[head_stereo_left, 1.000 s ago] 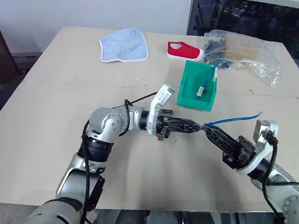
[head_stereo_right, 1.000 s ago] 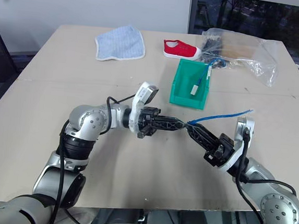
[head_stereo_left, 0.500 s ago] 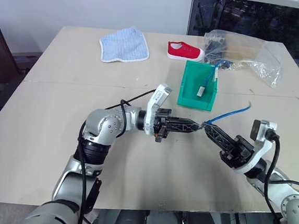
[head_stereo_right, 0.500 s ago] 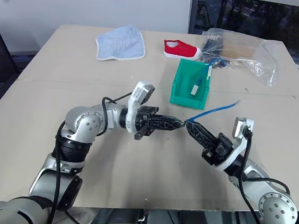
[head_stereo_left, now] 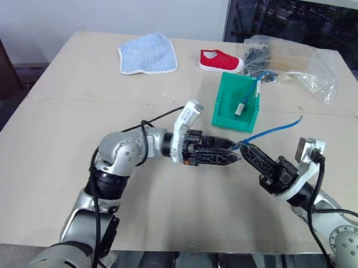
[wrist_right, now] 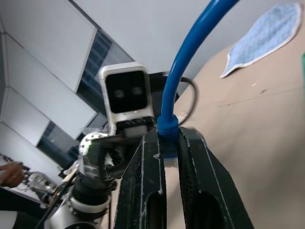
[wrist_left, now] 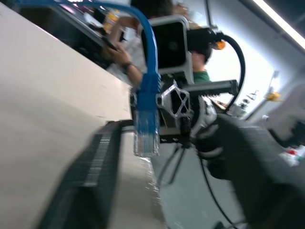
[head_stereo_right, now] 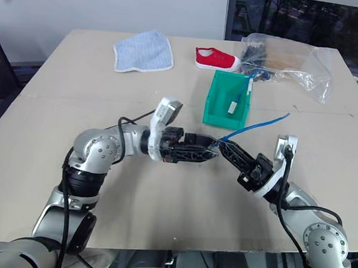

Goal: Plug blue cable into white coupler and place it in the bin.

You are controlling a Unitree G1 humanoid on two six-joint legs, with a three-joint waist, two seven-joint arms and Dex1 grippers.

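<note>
Above the middle of the table (head_stereo_left: 51,160), the right gripper (head_stereo_left: 245,150) is clamped on the plug end of the blue cable (head_stereo_left: 273,130). The plug points toward the left gripper (head_stereo_left: 235,153), and the cable's length trails up and away toward the table's right edge. The left gripper's fingers are spread wide, their tips just beside the plug. The green bin (head_stereo_left: 227,104) sits beyond them toward the far edge, holding a second blue cable (head_stereo_left: 251,98) with a white block on its end.
</note>
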